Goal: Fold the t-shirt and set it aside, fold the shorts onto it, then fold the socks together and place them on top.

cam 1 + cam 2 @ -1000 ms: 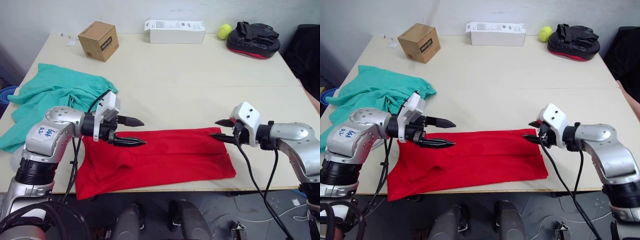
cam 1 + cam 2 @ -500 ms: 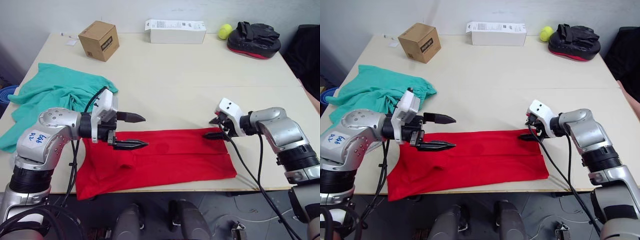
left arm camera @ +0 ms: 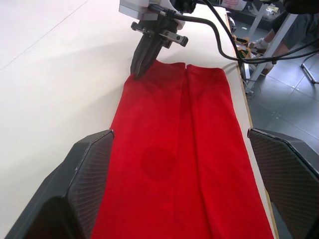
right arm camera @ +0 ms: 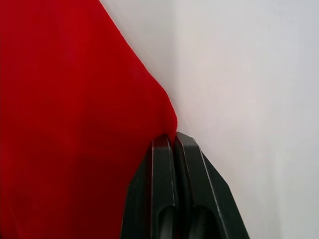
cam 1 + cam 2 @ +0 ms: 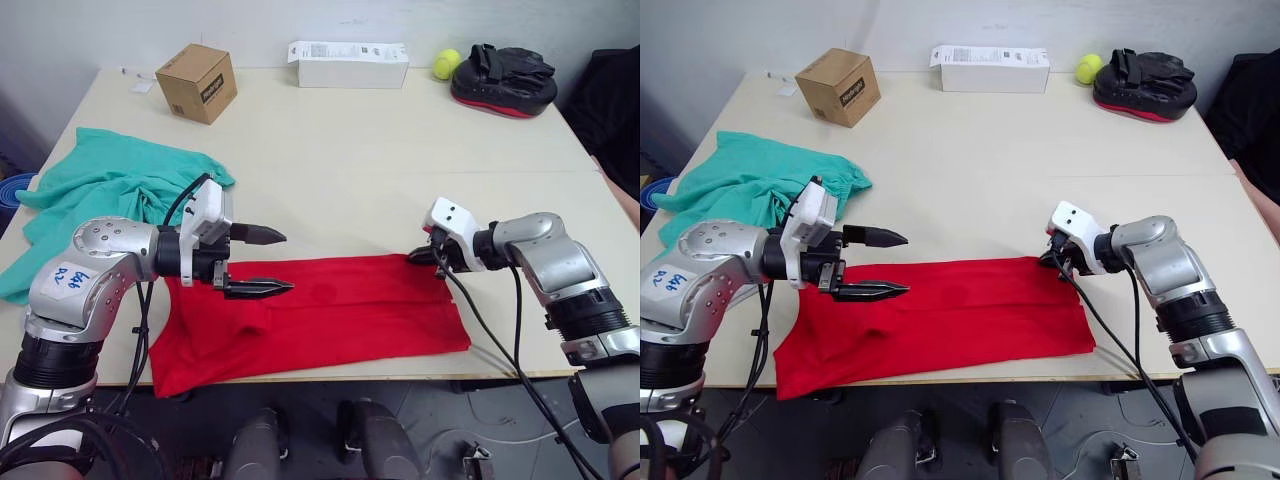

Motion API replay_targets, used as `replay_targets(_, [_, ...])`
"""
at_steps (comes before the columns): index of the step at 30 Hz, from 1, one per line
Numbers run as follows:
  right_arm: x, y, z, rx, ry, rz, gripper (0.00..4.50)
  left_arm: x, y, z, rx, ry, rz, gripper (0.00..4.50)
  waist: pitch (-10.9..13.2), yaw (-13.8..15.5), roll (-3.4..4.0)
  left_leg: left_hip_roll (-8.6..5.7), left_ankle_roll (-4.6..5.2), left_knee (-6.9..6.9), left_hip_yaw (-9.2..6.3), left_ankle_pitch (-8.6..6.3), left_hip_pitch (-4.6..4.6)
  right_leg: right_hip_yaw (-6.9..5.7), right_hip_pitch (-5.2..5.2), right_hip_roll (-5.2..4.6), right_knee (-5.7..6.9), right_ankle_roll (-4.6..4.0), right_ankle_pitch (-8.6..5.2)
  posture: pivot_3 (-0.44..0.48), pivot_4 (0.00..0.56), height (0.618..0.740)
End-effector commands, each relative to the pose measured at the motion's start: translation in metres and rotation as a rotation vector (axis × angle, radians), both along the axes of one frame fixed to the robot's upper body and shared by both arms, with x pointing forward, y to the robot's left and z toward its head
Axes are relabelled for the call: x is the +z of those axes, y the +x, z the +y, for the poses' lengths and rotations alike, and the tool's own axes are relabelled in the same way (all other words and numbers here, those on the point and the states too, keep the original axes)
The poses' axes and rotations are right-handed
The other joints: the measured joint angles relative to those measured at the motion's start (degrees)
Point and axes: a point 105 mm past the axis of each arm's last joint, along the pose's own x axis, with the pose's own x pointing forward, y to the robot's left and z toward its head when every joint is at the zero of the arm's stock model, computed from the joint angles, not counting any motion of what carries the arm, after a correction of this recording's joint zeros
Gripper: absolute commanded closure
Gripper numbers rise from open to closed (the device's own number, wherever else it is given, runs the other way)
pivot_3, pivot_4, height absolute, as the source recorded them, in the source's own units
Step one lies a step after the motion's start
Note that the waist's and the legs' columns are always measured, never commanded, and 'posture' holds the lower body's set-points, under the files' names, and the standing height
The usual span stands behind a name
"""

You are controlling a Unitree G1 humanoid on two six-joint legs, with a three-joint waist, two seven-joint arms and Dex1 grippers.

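Observation:
The red t-shirt lies as a long folded strip along the table's near edge. My right gripper is shut on its far right corner, and the right wrist view shows the cloth's edge pinched at the closed fingertips. Over the strip's left part my left gripper hovers open with nothing between its fingers. The left wrist view looks along the t-shirt to the right gripper at its far end. The teal shorts lie crumpled at the table's left. The socks are out of view.
At the back of the table stand a cardboard box, a long white box, a tennis ball and a black and red pad. The t-shirt's left end droops over the near edge.
My right gripper has come down onto the t-shirt's far right corner and closed from open to shut on it. My left gripper has stayed open and barely moved.

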Motion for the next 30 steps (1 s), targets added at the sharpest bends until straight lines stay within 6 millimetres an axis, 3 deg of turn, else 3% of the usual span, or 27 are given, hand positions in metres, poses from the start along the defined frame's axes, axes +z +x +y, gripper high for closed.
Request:
replay_targets(1, [0.017,0.015,-0.005,-0.023,-0.035,-0.09,4.49,0.008,0.001,0.002,0.004,-0.003,-0.045,0.0,0.0,-0.04,0.0,0.0,0.0,0.0,0.0,0.0,0.0,0.0,-0.01,0.0,0.0,0.0,0.0,0.0,0.15,0.74])
replay_targets(6, [0.035,0.042,0.0,-0.013,-0.105,-0.207,4.49,0.006,0.005,0.004,0.019,-0.005,-0.052,0.0,0.02,-0.45,0.04,0.01,-0.02,0.0,0.03,0.0,0.0,0.0,-0.04,0.02,0.02,0.0,0.0,0.0,0.15,0.74])
replay_targets(13, [0.063,0.089,0.026,-0.02,-0.26,-0.411,4.49,0.004,0.004,0.004,0.042,-0.016,-0.059,0.0,0.06,-1.72,0.09,0.02,-0.09,0.0,0.08,0.06,-0.01,0.04,-0.1,0.03,0.12,-0.01,-0.01,0.0,0.15,0.74])
replay_targets(18, [0.073,0.101,0.047,-0.023,-0.313,-0.509,4.49,0.003,0.0,0.006,0.067,-0.024,-0.063,0.0,0.06,-1.77,0.09,0.03,-0.12,-0.03,0.1,0.08,-0.07,0.1,-0.2,0.02,0.15,-0.04,-0.03,0.0,0.15,0.74])
replay_targets(25, [0.07,0.104,0.052,-0.01,-0.38,-0.555,4.49,-0.003,-0.005,0.008,0.1,-0.024,-0.052,0.0,0.07,-1.74,0.11,0.01,-0.11,-0.03,0.1,0.07,-0.11,0.12,-0.21,0.0,0.14,-0.04,-0.03,0.0,0.15,0.74])
replay_targets(30, [0.079,0.102,0.051,0.012,-0.341,-0.573,2.8,-0.008,0.0,0.014,0.124,-0.009,-0.039,0.0,0.07,-1.8,0.12,0.02,-0.14,-0.03,0.1,0.12,-0.1,0.12,-0.21,0.01,0.18,-0.04,-0.03,0.0,0.15,0.74])
